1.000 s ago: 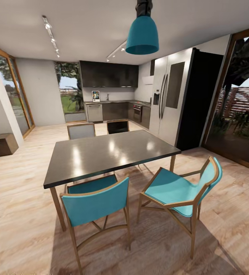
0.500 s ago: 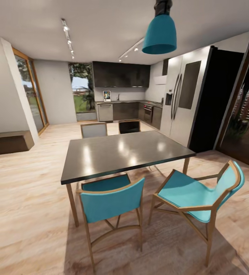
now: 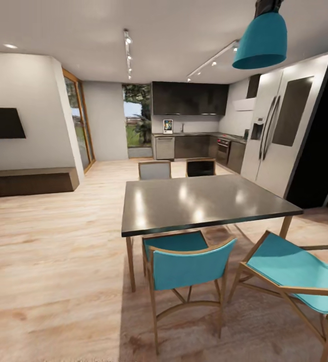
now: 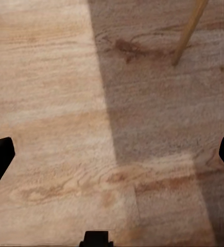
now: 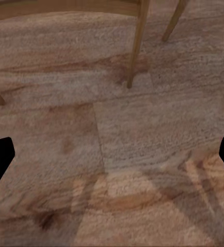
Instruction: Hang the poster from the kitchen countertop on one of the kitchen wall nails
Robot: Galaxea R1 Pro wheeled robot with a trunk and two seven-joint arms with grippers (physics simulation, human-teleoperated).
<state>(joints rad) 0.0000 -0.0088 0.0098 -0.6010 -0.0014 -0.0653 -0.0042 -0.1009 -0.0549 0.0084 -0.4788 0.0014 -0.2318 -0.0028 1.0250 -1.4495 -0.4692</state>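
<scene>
So the whole head view has swung left compared with a second ago, which is the camera turning, not the furniture moving: the pale wood plank floor (image 3: 48,261) now takes up the left half, and a dark wall-mounted TV screen (image 3: 2,123) with a low dark wooden cabinet (image 3: 28,181) under it has come into sight. My read is the robot is lining up to go round the left of the glossy dark grey dining table (image 3: 204,203), where there's a wide open lane to the far kitchen. The right side looks tight: teal wood-framed chairs (image 3: 191,269) and the tall silver fridge (image 3: 279,141). The long grey kitchen bench (image 3: 196,134) sits far back, and the small framed poster (image 3: 168,126) stands upright on it against the wall. Both sets of jaws are spread wide over bare floor, holding nothing.
</scene>
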